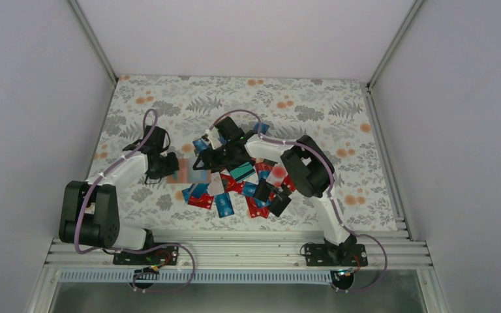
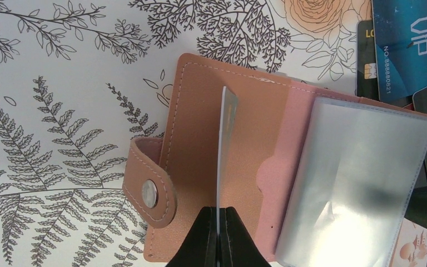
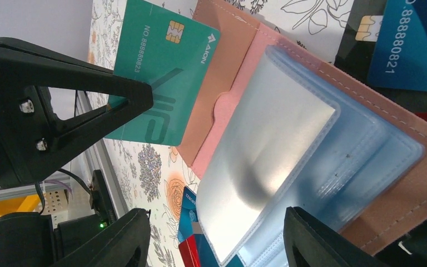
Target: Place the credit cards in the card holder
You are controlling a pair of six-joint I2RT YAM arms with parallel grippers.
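left wrist view: left gripper (image 2: pixel 218 214) clenched on teal card (image 2: pixel 229 111), edge-on over card holder (image 2: pixel 200 100) for insertion; i judge right gripper (image 3: pixel 214 214), spread astride plastic sleeves (image 3: pixel 272 128), holds them clear.

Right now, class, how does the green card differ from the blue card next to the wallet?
The green card is pinched in the left gripper and stands on edge over the open wallet; the blue card lies flat beside it, in no gripper. The green card shows a gold chip; the blue card shows none in view. Both carry a printed number.
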